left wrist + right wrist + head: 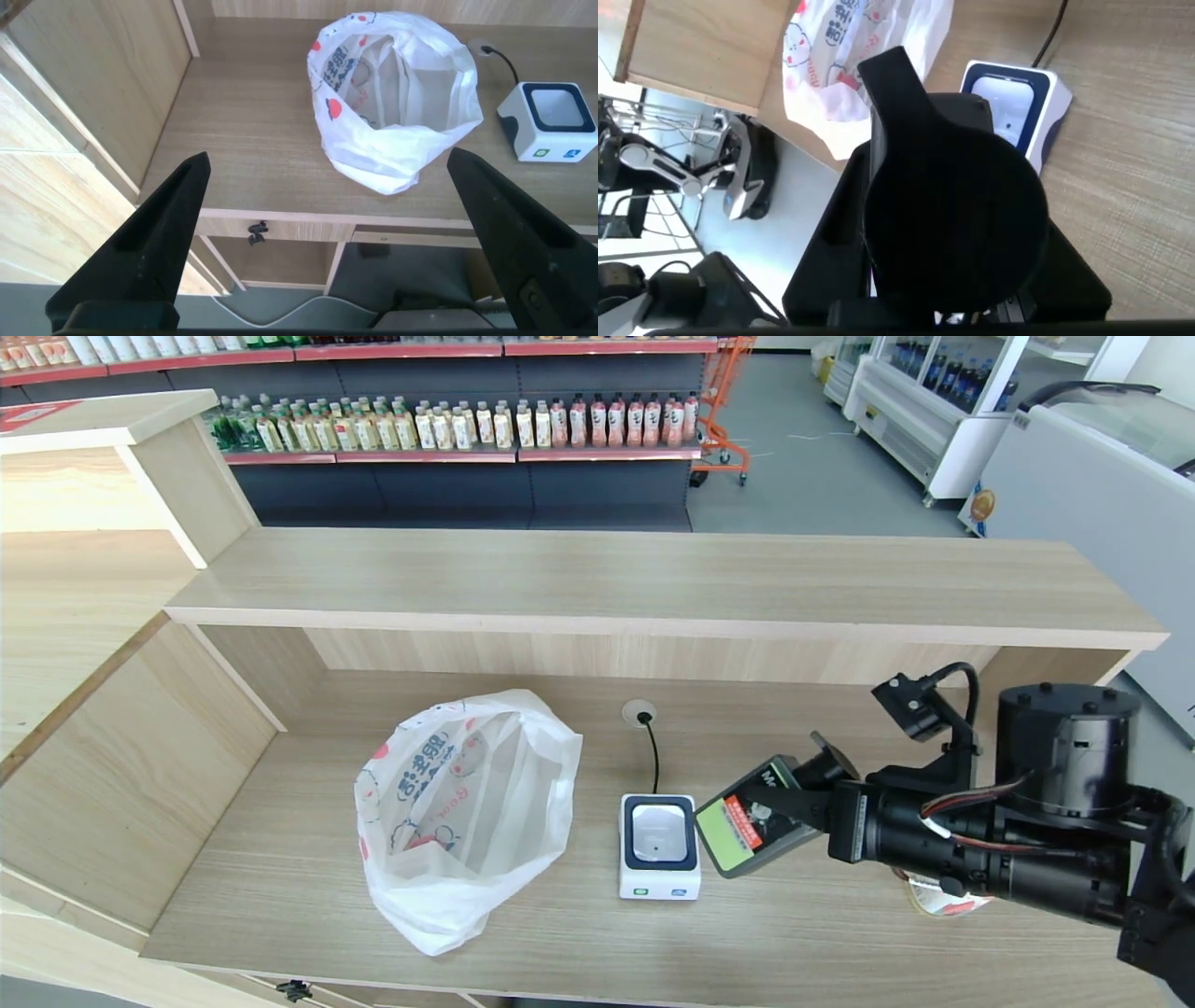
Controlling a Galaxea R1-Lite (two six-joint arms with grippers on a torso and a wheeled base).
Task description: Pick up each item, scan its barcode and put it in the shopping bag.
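Bright, even o'head light w/ soft shadow under shopping bag (467, 803) (wide-angle bend at head-view edges).

Head view: high, facing forward and down over the worktop (794, 943). Left wrist view: back off its near edge, facing in. Right wrist view: close overhead. All share shopping bag (467, 821), scanner (659, 845).

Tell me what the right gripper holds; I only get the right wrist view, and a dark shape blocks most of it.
Observer: The right gripper grips a dark flat package with a green and red label.
Operator: Is it over the scanner?
Observer: No, it hangs just to the right of the scanner, tilted.
Operator: And the left gripper?
Observer: The left gripper is open and empty, with the shopping bag ahead of it.
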